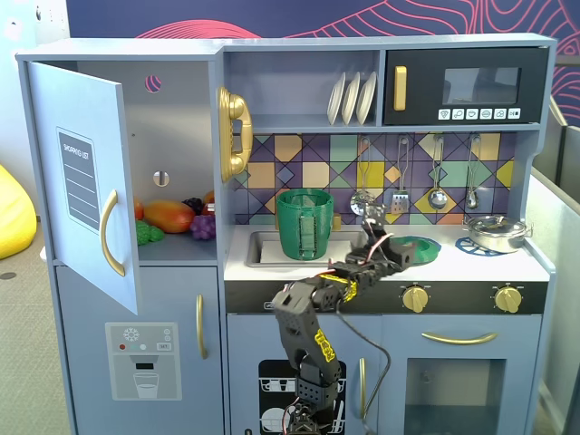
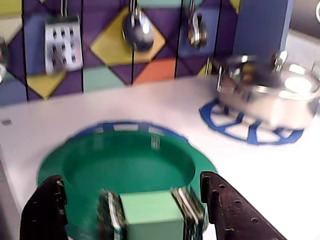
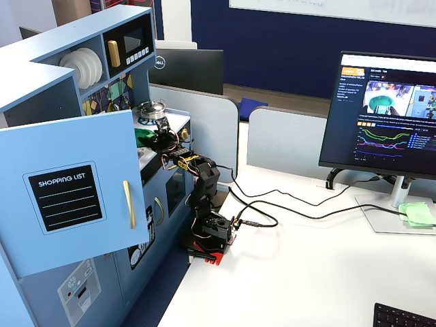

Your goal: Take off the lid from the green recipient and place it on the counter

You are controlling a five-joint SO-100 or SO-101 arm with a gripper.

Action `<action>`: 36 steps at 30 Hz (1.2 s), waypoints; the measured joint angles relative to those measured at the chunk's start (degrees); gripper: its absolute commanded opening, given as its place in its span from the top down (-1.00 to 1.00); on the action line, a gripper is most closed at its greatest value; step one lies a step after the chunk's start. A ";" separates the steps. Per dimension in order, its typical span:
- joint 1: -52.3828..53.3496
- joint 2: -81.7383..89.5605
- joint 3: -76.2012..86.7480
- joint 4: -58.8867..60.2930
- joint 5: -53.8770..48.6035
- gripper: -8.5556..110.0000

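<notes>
Lid point(image 2: 125, 165) lies flat on the counter point(image 2: 280, 185) over a blue burner print, its raised handle strap point(image 2: 150, 215) sitting directly between the gripper point(image 2: 131, 200) fingers, which look apart and, as far as I can judge, not pressing it. In a fixed view the open green container point(image 1: 304, 223) stands in the sink point(image 1: 258, 248) well to the left of the lid, the steel pot point(image 1: 497, 232) to the right. Any release or lift runs straight up from the strap.
</notes>
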 measured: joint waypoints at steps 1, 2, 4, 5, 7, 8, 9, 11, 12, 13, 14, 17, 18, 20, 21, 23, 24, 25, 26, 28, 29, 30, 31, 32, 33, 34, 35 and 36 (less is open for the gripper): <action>0.00 2.37 0.00 2.02 0.18 0.39; 0.00 4.92 0.00 4.66 0.18 0.39; 0.00 10.90 -0.09 10.90 0.53 0.40; -0.35 14.15 0.00 14.15 0.70 0.42; -1.93 21.53 1.49 21.01 0.88 0.47; -3.25 25.31 2.55 24.70 0.88 0.49; -4.83 28.92 3.96 28.21 0.88 0.49; -8.53 35.86 7.73 33.93 0.88 0.50; -9.84 39.29 10.02 36.39 0.70 0.52; -11.43 42.80 12.48 39.46 0.35 0.54; -12.57 45.53 14.33 42.19 0.00 0.55; -16.17 53.09 19.95 51.86 -1.32 0.57; -17.31 55.11 21.71 54.76 -1.58 0.58; -19.69 58.27 24.79 59.41 -1.67 0.59; -20.92 59.41 26.19 61.17 -1.67 0.60; -22.68 60.91 28.65 64.60 -1.67 0.62; -23.38 61.44 29.79 66.18 -1.32 0.65; -24.08 61.88 31.03 67.76 -0.62 0.68; -25.14 62.40 32.17 69.17 -0.09 0.71; -27.25 63.46 34.89 72.07 0.35 0.78; -28.21 64.07 36.30 73.48 0.35 0.82; -28.92 64.51 37.71 74.88 0.09 0.85; -29.36 64.78 38.94 76.38 -0.35 0.86; -29.62 64.95 39.90 77.78 -0.44 0.86; -29.88 65.13 40.87 79.10 -0.70 0.86; -30.50 65.13 41.66 80.42 -0.70 0.86; -31.20 65.13 42.54 81.56 -0.62 0.86; -32.08 65.30 43.42 82.62 -0.18 0.86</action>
